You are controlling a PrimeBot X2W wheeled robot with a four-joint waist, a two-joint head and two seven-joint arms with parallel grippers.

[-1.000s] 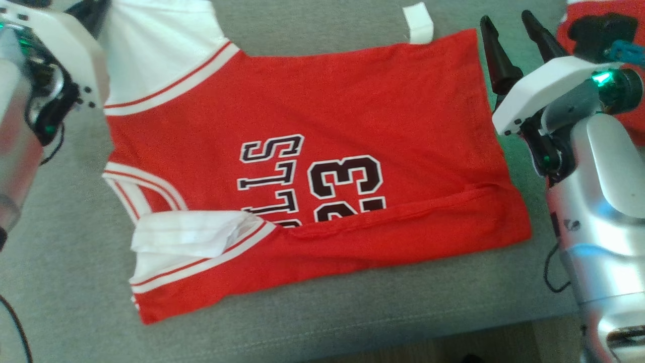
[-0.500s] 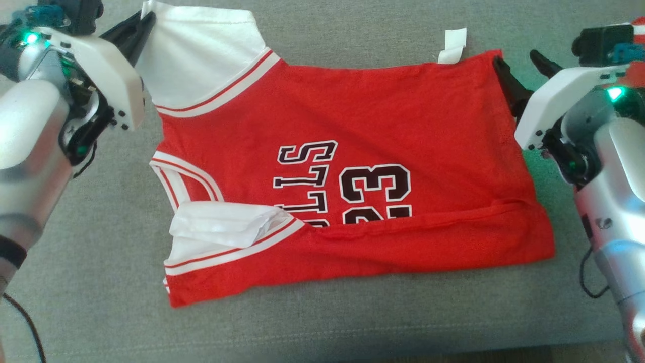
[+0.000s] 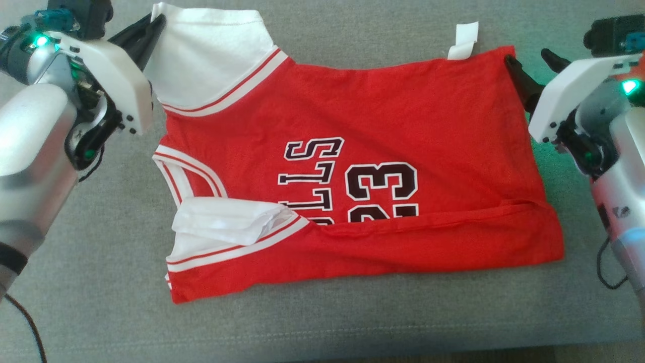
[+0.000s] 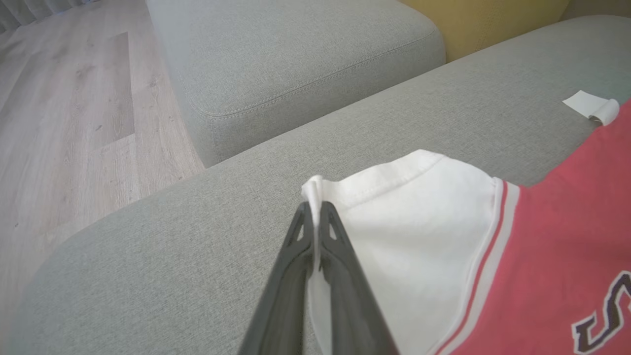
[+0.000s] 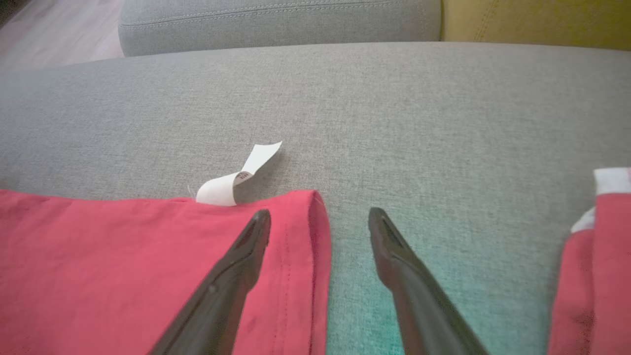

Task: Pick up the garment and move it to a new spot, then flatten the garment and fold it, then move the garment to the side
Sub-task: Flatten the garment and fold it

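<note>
the garment point(image 3: 383, 126), a red jersey with white sleeves and the number 23, lies spread on the grey sofa cushion point(image 3: 352, 322), collar end toward the robot's left and hem toward its right. its near long edge is folded over onto the front, covering part of the lettering, and the near sleeve point(image 3: 221, 227) is bunched on top of that fold. the left hand point(image 3: 153, 25) is clenched on the far corner of the far white sleeve point(image 3: 211, 55); in the left wrist view a pinch of white cloth stands up between the closed fingers point(image 4: 345, 276). the right hand point(image 3: 528, 58) is released, jaws wide apart at the far hem corner: one finger point(image 5: 236, 266) lies over the red cloth, the other over bare cushion, with the hem edge between them. a white label point(image 3: 464, 40) curls out from the far edge just beside that corner. another red and white piece of cloth point(image 5: 606, 246) lies apart at the right.
</note>
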